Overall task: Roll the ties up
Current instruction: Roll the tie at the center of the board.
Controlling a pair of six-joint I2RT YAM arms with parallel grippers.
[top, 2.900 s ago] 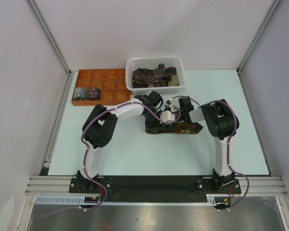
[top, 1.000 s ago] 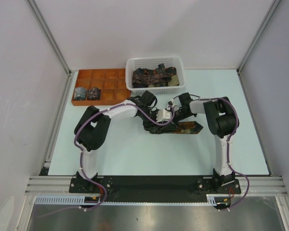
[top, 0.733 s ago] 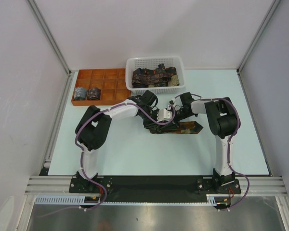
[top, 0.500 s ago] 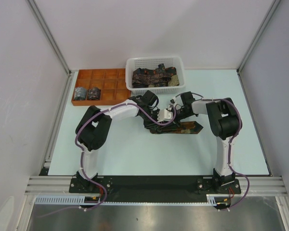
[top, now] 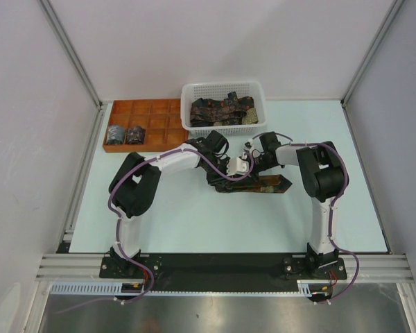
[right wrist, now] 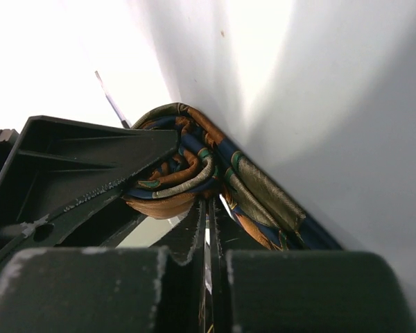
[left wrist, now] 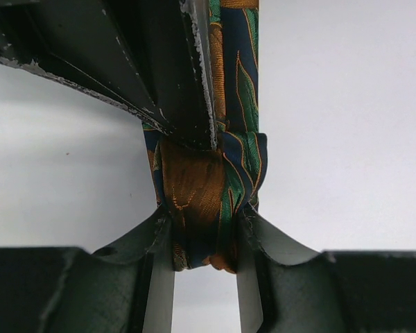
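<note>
Ties (top: 220, 111) in basket (top: 225, 130), rolls (top: 125, 134) in tray (top: 157, 118)

I see the tie (left wrist: 225, 173) is silky woven cloth, softly shiny. At 12 o'clock the basket (top: 222, 84) is white plastic mesh; the table (top: 194, 222) is matt, smooth.

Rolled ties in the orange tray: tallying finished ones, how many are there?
2. One rolled tie is in the tray's near-left corner compartment, a second rolled tie in the next compartment to its right; none seems hidden.
</note>
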